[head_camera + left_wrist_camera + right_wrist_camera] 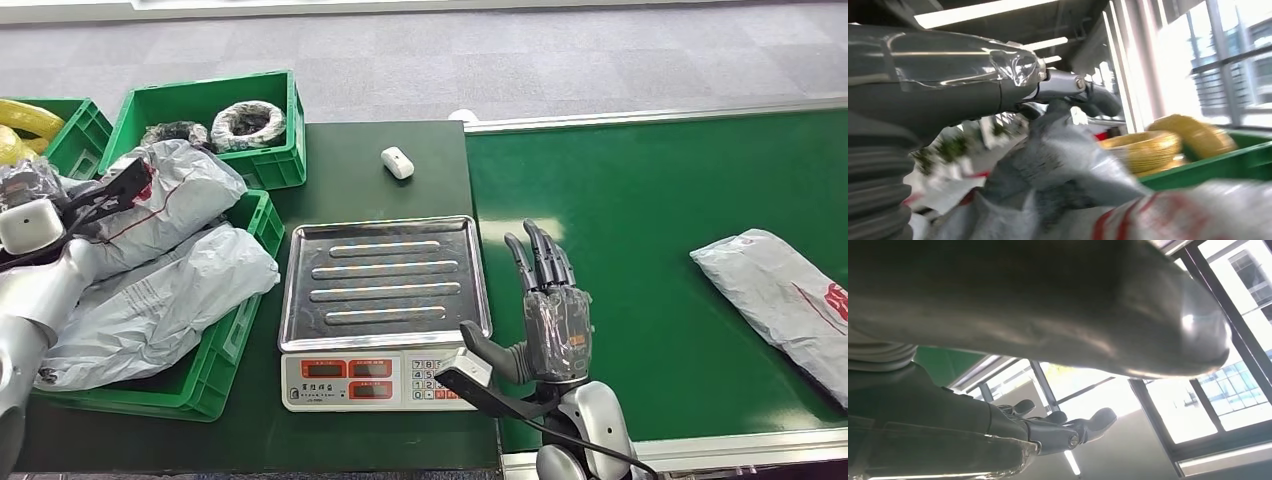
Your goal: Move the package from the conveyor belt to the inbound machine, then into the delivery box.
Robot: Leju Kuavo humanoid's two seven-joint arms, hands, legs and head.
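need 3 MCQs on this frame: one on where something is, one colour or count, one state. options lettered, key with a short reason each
1. Where does the grey package that is still to be moved lie?
A. on the scale tray
B. on the green conveyor belt, at its right end
C. in a green crate

2. What colour are the lit digits on the scale's display?
A. red
B. blue
C. white

3. What state is the right robot hand in?
A. gripping a package
B. closed into a fist
C. open, fingers stretched out, holding nothing

Key: 1 B, the head view shows the package flat on the belt, far from the scale. 2 A, the display windows glow red. 3 C, the head view shows its fingers extended over the belt's left edge beside the bare metal tray, and the right wrist view shows them with nothing between.
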